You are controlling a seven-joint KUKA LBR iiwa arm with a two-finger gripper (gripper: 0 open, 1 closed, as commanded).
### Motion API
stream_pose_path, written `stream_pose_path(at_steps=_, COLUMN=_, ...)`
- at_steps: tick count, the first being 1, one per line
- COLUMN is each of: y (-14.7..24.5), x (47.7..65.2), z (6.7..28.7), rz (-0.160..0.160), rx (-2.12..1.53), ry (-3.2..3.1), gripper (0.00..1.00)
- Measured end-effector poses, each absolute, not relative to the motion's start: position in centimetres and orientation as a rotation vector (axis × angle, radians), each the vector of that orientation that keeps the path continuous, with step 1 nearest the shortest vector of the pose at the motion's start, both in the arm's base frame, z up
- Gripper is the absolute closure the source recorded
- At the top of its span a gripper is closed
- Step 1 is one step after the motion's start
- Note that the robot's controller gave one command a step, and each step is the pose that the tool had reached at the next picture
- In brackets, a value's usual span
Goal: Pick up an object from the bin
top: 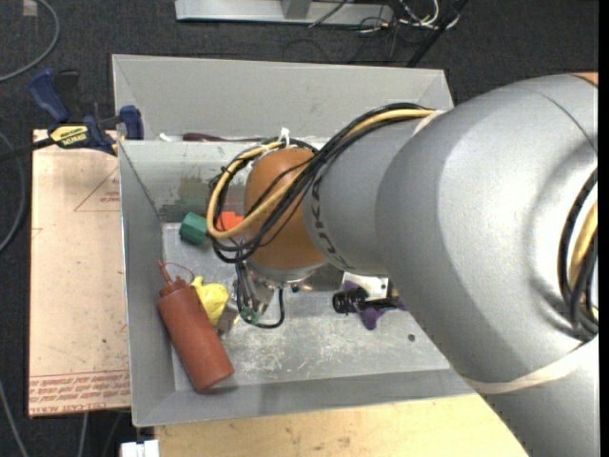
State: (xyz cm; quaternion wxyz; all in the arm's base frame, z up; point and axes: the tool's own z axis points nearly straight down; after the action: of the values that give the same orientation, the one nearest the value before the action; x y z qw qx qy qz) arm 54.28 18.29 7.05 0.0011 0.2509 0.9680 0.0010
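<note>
Hovering low over the bin (285, 393) floor, left of frame centre: gripper (251, 305) just right of a yellow object (211, 299).

Gripper hangs beneath the arm's orange cover (281, 212), black and yellow cables (225, 181) looping round it; open or closed, cannot tell, and nothing seen gripped. Yellow object, lumpy, lies just beside the gripper; contact not clear. Red-brown squeeze bottle (195, 336) lies on its side at lower left, nozzle toward upper left, its flank against the yellow object. Green block (193, 228) and a small orange-red piece (226, 221) lie above, near the bin's left wall. Purple, white and black item (366, 298) lies right of the gripper, apart from it, partly under the arm.
</note>
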Motion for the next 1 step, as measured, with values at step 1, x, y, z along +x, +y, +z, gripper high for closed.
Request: stream_pose_path(at_steps=1, y=18.29, x=54.29, z=7.05, rz=0.003, rx=0.788, ry=3.039, gripper=1.0)
